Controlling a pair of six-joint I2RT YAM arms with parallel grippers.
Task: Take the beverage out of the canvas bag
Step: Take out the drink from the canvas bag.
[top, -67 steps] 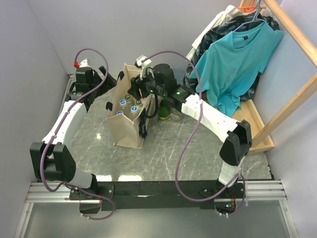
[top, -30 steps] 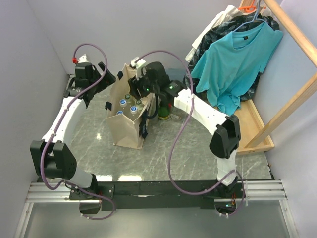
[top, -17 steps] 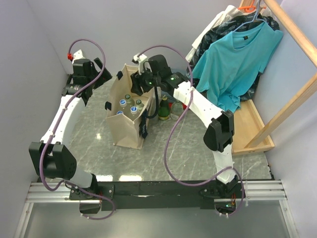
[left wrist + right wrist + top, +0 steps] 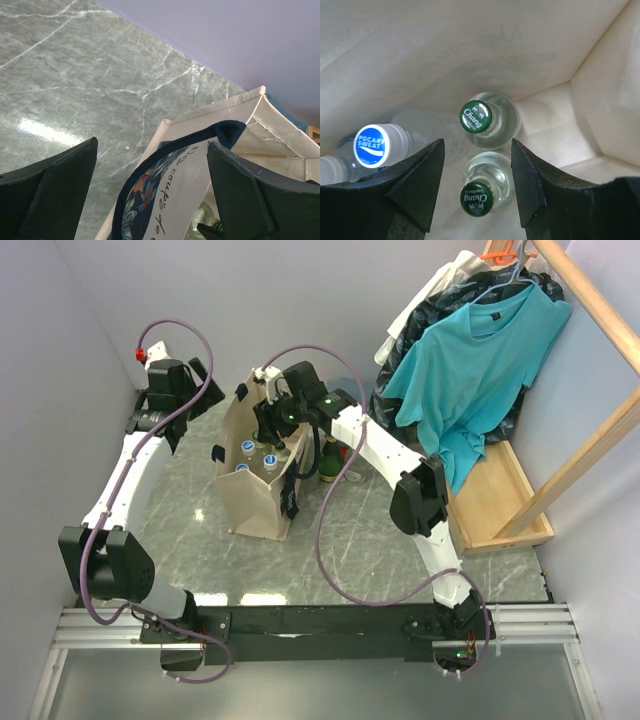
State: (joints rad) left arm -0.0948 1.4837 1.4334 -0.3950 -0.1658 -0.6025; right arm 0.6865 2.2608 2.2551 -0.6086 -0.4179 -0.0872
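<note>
Open and empty, the right pincer (image 4: 477, 150) hangs in the bag (image 4: 258, 505) near the table's (image 4: 340, 540) far edge, over a green-capped bottle (image 4: 479, 199); it had best sink straight, neck centred, before closing.

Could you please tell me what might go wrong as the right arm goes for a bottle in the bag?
1. Two green-capped bottles stand close together below the open right tool; a finger could land on a cap or knock one over.
2. The left tool is open near the strap handle, not holding the canvas bag, so a rising bottle might drag or tip it.
</note>
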